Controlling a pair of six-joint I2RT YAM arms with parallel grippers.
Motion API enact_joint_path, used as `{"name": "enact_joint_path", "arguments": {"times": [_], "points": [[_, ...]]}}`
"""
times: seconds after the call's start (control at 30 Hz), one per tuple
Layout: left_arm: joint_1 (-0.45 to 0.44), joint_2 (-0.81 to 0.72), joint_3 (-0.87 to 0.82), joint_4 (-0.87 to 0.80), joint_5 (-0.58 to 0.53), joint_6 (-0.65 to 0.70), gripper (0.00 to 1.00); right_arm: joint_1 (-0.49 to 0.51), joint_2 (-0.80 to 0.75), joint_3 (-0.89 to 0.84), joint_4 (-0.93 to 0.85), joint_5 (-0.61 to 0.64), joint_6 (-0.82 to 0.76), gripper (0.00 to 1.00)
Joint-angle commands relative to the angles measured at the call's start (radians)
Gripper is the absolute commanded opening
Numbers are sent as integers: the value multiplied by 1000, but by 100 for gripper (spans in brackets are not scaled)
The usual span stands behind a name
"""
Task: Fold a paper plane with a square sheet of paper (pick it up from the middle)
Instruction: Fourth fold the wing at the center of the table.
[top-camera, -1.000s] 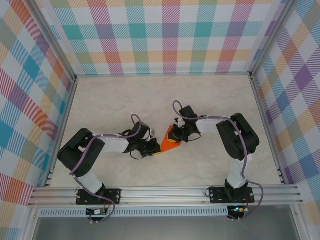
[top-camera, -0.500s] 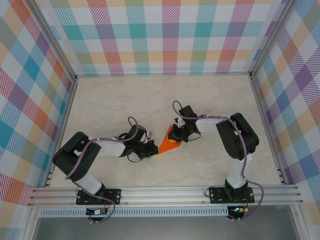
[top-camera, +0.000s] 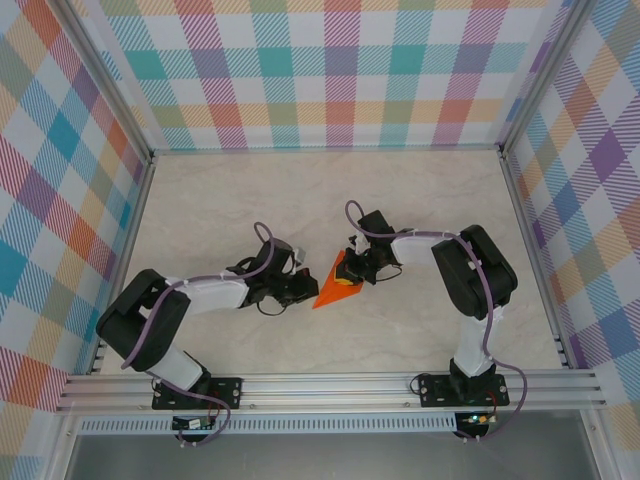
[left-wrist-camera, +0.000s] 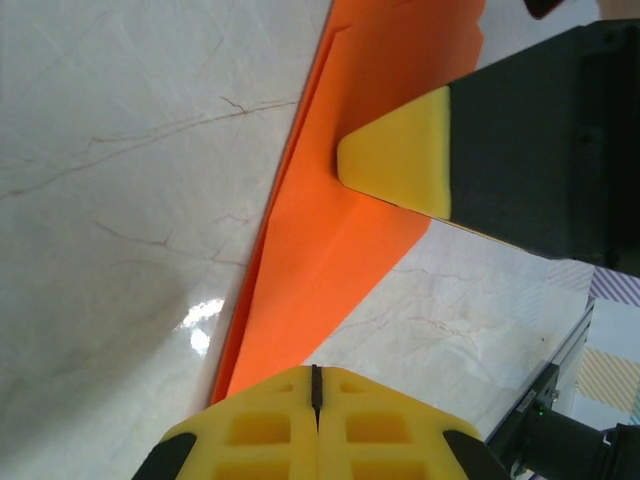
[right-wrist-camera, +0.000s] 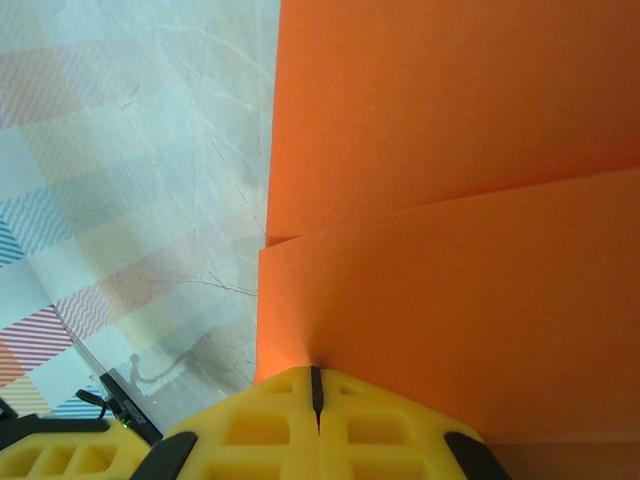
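The orange sheet of paper (top-camera: 336, 287) lies flat on the table, folded into a long pointed wedge with layered flaps, like a part-made paper plane. Its sharp tip points to the near left. My left gripper (top-camera: 299, 291) is shut, its yellow tips (left-wrist-camera: 316, 375) raised a little above the narrow end of the paper (left-wrist-camera: 325, 250). My right gripper (top-camera: 353, 272) is shut too, its tips (right-wrist-camera: 316, 375) pressed down on the wide end of the paper (right-wrist-camera: 450, 200). In the left wrist view the right gripper's yellow fingertip (left-wrist-camera: 400, 160) sits on top of the orange flap.
The pale marble table (top-camera: 250, 200) is walled by checked panels at the back and sides. An aluminium rail (top-camera: 330, 385) runs along the near edge with both arm bases bolted to it. Open tabletop lies behind and beside the arms.
The left arm has stretched out lower and to the left, and its gripper has lifted up off the paper, so more of the pointed tip shows. The right arm has stayed in place.
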Motion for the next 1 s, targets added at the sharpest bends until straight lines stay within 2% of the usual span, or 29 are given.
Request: {"name": "enact_joint_path", "arguments": {"times": [0.0, 0.37, 0.63, 0.83, 0.97], "points": [[-12, 45, 25, 37, 24, 0, 0, 2, 94, -38, -106, 165, -19, 0], [-35, 87, -17, 29, -2, -2, 0, 2, 77, -34, -99, 159, -16, 0], [-33, 49, -75, -26, -54, 10, 0, 3, 73, -27, -117, 178, -31, 0], [-33, 7, -98, 67, -4, -19, 0, 2, 73, -26, -130, 203, -39, 0], [-33, -25, -62, 87, -29, -27, 0, 2, 69, -36, -123, 206, -38, 0]]}}
